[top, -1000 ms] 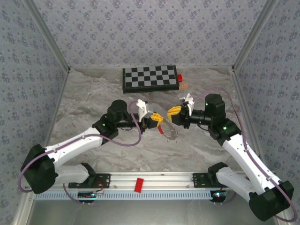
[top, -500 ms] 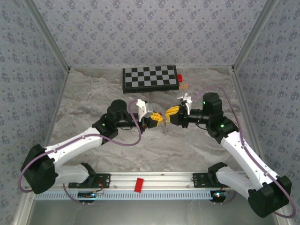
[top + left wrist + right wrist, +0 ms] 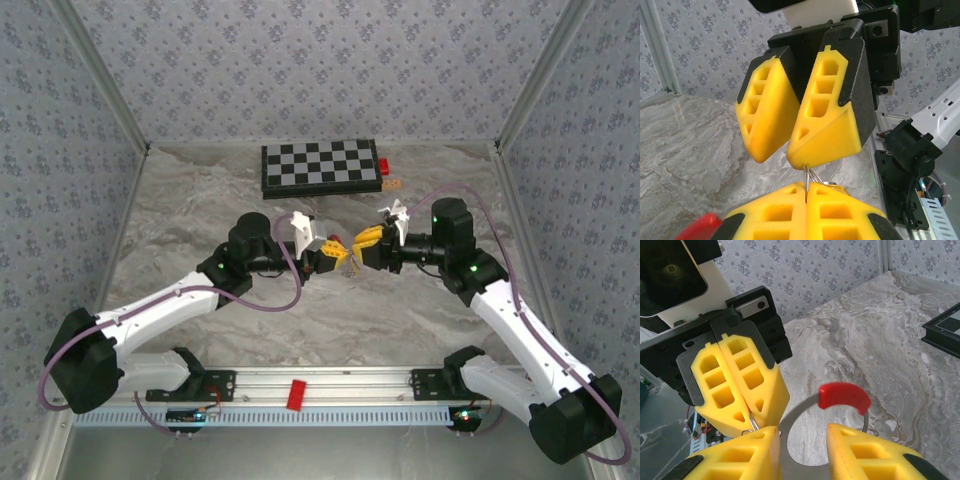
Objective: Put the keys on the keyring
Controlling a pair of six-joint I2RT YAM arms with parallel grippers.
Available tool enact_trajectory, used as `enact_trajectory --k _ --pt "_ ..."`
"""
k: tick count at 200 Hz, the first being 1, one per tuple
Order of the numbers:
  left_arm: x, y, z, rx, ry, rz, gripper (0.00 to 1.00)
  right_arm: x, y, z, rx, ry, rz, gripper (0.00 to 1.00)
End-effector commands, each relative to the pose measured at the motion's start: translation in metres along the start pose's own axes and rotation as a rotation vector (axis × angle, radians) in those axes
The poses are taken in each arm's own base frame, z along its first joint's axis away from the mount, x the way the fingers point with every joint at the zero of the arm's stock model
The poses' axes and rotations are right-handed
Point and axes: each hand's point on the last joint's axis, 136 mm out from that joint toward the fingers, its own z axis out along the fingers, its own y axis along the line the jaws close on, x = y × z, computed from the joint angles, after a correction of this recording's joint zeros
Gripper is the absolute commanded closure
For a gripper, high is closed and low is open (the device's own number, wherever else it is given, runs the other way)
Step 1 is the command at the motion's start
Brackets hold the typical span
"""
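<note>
Your main risk here is the keyring dropping. It sits up off the marble table, in the gap between the fingers of the right gripper. Those jaws stand partly apart with nothing squeezed between them. The grey band runs close by their inner faces, and it is not clear whether it touches. If you pull the right arm back from here, the other side alone would have to carry the ring.

That other side is the left gripper, clamped fully together on a thin wire loop that pokes out just past its tips (whether that wire is joined to the big ring, these views do not tell you). The pinch catches only a sliver of wire at the very edge of the fingertips, so a small tug or twist could slip it free.

Second risk: the two sets of fingertips are almost touching, and one right fingertip sits right on the wire loop. A sideways move by either arm could knock yellow pad against yellow pad and lever the wire out.

Mind too that a small orange block lies beside the chessboard, well apart from both grippers. By my judgement keys already hang at the grippers, and the ring needs no reach over there
</note>
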Motion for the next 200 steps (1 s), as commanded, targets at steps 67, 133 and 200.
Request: enact_trajectory --k 67,133,200 --pt "-0.032 -0.004 -0.008 -0.024 -0.095 0.060 1.00 0.015 0.003 0.003 -0.020 0.027 0.039 0.53" --pt "-0.033 -0.003 -0.007 -0.026 -0.105 0.055 1.00 0.022 0.007 0.010 -0.040 0.043 0.045 0.54" --pt "-0.030 0.000 -0.008 -0.050 -0.096 0.044 1.00 0.004 0.002 -0.004 0.069 -0.061 -0.028 0.52"
